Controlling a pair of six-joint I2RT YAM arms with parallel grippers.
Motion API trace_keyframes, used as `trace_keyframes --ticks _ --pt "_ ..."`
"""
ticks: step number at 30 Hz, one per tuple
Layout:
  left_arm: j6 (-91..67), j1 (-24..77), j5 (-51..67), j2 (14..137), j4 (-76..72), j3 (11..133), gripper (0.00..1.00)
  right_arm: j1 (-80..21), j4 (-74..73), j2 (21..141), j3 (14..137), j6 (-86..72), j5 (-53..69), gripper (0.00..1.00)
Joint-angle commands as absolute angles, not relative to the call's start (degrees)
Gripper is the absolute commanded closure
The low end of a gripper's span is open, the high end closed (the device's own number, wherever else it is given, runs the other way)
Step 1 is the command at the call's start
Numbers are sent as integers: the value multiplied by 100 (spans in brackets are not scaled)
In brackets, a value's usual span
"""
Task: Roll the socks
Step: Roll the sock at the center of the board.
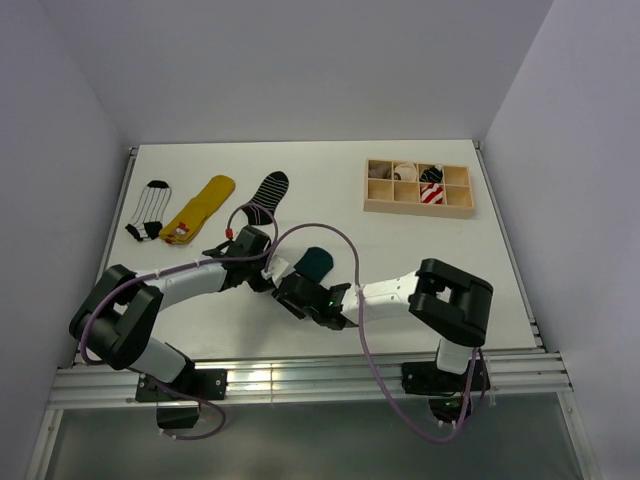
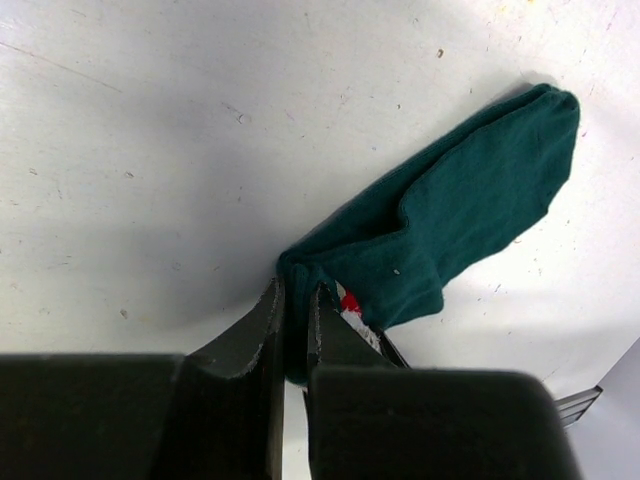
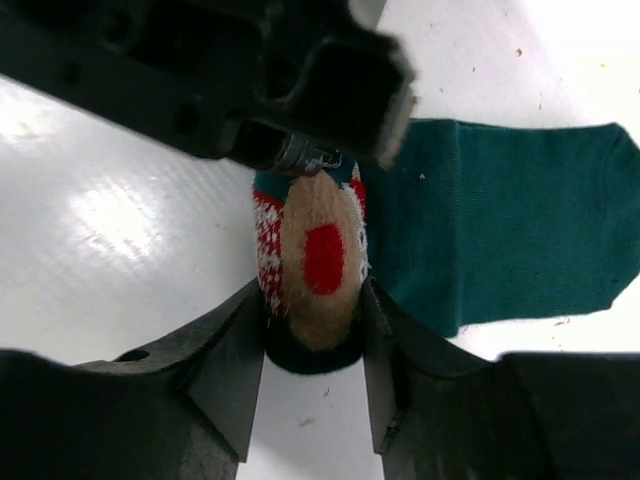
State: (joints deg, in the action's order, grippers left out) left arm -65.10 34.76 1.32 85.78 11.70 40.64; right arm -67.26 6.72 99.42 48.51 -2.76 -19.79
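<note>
Pinching the folded end of a dark green fabric sock [image 2: 470, 190], the left tool [image 2: 296, 295] has its two fingers set narrow, with only a thin fold of cloth between them. A speck of red-and-white knit shows just beside the right-hand finger. The sock lies on the white tabletop [image 2: 150, 150], its flat free end stretching toward 2 o'clock in the left wrist view.

Seen from the right wrist, the right tool [image 3: 313, 292] stands moderately wide, its jaws pressed against both sides of the rolled part of the same sock. A tan figure with a red patch, flanked by red-and-white knit, faces the camera there. The unrolled green part lies flat toward 3 o'clock, and the left tool sits at 12 o'clock, touching the top of the roll.

From overhead, the green sock rests near the middle of the tabletop, toward the near edge, and both tools meet at its 8 o'clock end. At 10 to 11 o'clock from it three socks lie flat in a row: a white sock with black stripes [image 1: 150, 210], a mustard-yellow sock [image 1: 200, 208] and a black sock with thin white stripes [image 1: 268, 190]. At 1 to 2 o'clock stands a light wooden compartment box [image 1: 418, 210]. A rolled red-and-white striped sock [image 1: 432, 193] sits in its near row, third compartment from the left.
</note>
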Motion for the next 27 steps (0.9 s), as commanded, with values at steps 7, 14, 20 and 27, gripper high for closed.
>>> trace_keyframes --ticks 7,14,20,27 --pt "-6170 3463 387 8561 1116 4184 98 -6697 712 10433 5124 -237 -2637 93" --pt "-6082 3419 378 8438 1055 4140 90 -6346 677 9915 4870 -404 -1487 100" --pt "-6099 3384 177 8184 1125 4166 69 -5942 510 9536 4878 -545 -29 100" --pt "-6564 3340 -316 7322 1116 3841 26 -5064 378 9667 5062 -1036 2168 100"
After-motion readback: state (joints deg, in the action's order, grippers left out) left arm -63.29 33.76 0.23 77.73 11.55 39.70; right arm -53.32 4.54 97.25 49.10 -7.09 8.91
